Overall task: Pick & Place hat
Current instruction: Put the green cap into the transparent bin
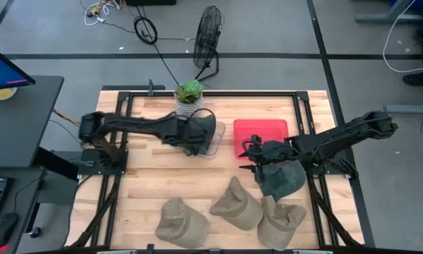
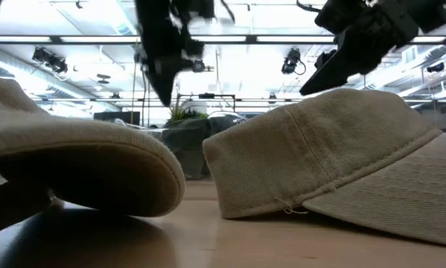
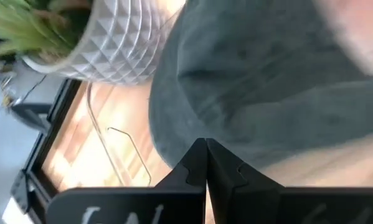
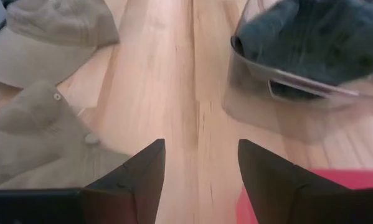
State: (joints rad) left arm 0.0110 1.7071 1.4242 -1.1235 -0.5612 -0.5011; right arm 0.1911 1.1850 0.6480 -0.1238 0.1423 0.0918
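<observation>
A dark grey hat [image 1: 210,134] lies in a clear container [image 1: 220,144] at the table's middle, by the plant pot. My left gripper [image 1: 195,139] [image 3: 206,146] is shut at that hat's left edge. My right gripper [image 1: 252,159] [image 4: 202,155] is open and hovers over bare wood near the red tray [image 1: 260,130], touching nothing. A second dark grey hat [image 1: 283,180] lies on the table beneath the right arm. Three beige hats [image 1: 183,223] [image 1: 236,204] [image 1: 282,220] rest on the near part of the table. My left gripper pinches the grey hat at its edge [image 3: 186,134] between the two shut fingers, coming steeply down from the table's left side. One layer or several, I cannot tell. The rest of the hat [image 3: 267,74] lies in the clear container.
A potted plant [image 1: 188,92] stands just beyond the container. Black frame rails [image 1: 123,134] run along the table's left and right sides. A fan [image 1: 208,39] stands on the floor past the far edge. Bare wood [image 1: 162,176] lies left of centre. Beige hats [image 2: 334,156] fill the low view.
</observation>
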